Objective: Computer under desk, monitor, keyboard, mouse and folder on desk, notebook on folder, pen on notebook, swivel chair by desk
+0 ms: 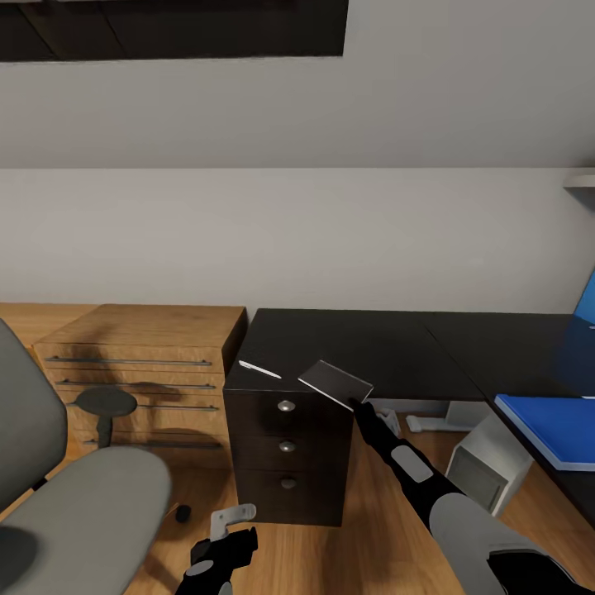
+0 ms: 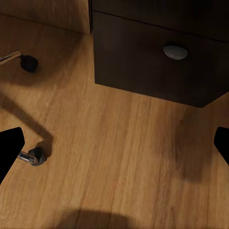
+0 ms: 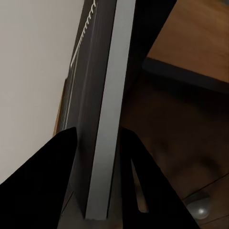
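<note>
Above the glossy black counter (image 1: pixel 364 343), the right end effector (image 1: pixel 357 405) pinches the thin dark grey notebook (image 1: pixel 335 383); the left end effector (image 1: pixel 223 549) hangs spread.

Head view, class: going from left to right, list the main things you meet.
Grey swivel chair → light wooden cabinet → thin white pen → dark grey notebook in the right pincer → silver-grey computer tower → bright blue folder.
</note>
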### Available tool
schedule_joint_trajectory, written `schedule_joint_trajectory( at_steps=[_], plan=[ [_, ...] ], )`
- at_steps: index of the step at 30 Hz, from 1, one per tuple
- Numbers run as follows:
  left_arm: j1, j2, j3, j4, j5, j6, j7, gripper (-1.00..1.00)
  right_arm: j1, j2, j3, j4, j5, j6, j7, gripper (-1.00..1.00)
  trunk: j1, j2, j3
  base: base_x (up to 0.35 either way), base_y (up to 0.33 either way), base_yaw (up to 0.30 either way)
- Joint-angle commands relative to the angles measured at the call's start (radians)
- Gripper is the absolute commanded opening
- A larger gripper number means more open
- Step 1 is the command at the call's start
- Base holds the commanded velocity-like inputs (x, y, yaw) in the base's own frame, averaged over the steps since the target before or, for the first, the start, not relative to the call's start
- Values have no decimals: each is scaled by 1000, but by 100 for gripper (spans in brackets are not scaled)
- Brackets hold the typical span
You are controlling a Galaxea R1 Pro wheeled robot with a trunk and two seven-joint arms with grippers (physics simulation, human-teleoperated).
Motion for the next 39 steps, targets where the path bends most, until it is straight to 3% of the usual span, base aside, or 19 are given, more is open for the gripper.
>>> schedule_joint_trajectory(
  at_steps=[1, 5, 16, 25, 33, 34, 35, 39],
  plan=[
    [-1, 0, -1, -1, 10, 2, 9, 100, 0, 0, 7, 1, -9, 4, 1, -100, 0, 0, -1, 0, 0, 0],
    [-1, 0, -1, -1, 9, 1, 9, 100, 0, 0, 7, 0, -8, 3, 1, -100, 0, 0, -1, 0, 0, 0],
    [-1, 0, -1, -1, 10, 2, 10, 100, 0, -1, 7, -8, -6, -6, 3, -100, -42, 77, 33, 0, 0, 0],
    [-1, 0, -2, 33, 10, 4, 9, 100, 0, -1, 7, -35, -6, -26, 50, -100, -77, 140, 62, 0, 0, 0],
    [-1, 0, 0, 43, 9, 3, 9, 100, 1, -11, 7, -134, -2, -22, 30, -100, -107, 196, 87, 0, 0, 0],
    [-1, 0, 0, 43, 9, 3, 9, 100, 6, -17, 7, -163, 10, -21, 6, -100, -111, 203, 90, 0, 0, 0],
    [-1, 0, 0, 43, 10, 3, 9, 100, 47, -34, 7, -265, 30, -15, -51, -100, -115, 210, 93, 0, 0, 0],
    [-1, 0, 0, 43, 10, 4, 10, 100, 104, -50, 6, -422, 35, -5, -145, -100, -130, 238, 105, 0, 0, 0]
  ],
)
